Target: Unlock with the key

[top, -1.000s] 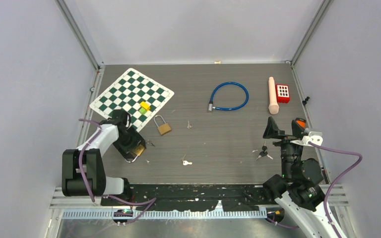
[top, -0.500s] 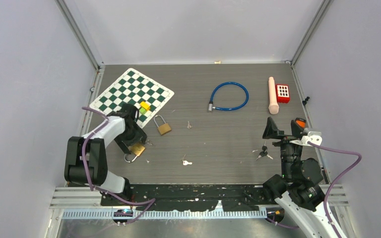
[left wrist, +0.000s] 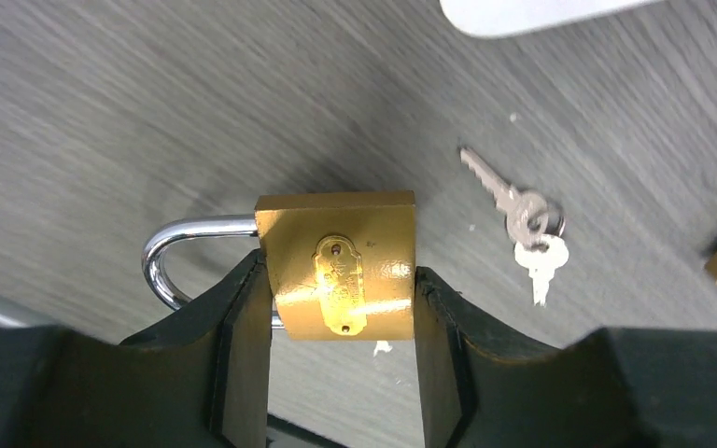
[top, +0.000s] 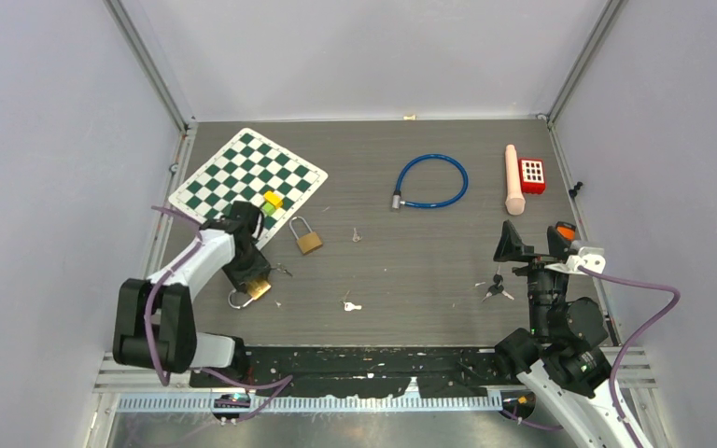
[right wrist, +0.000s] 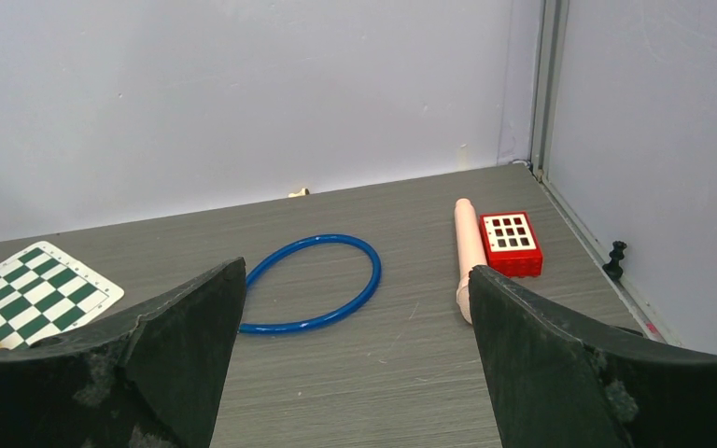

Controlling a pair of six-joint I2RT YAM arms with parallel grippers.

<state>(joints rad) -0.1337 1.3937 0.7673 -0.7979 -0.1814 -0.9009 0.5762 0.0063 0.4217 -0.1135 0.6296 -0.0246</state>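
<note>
Now pinching the brass padlock by its sides in the left gripper, near the front left of the bench, with two small keys just beside. Holding the right gripper wide open, gripping nothing.

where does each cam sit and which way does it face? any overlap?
Top external: above and behind the arms, looking down on the table; both arms show.
Left wrist: on left arm, looking down; left gripper clamps the brass padlock.
Right wrist: on right arm, facing the back wall; open right gripper frames the blue cable lock.
Shared: top view also shows padlock and cable.
</note>
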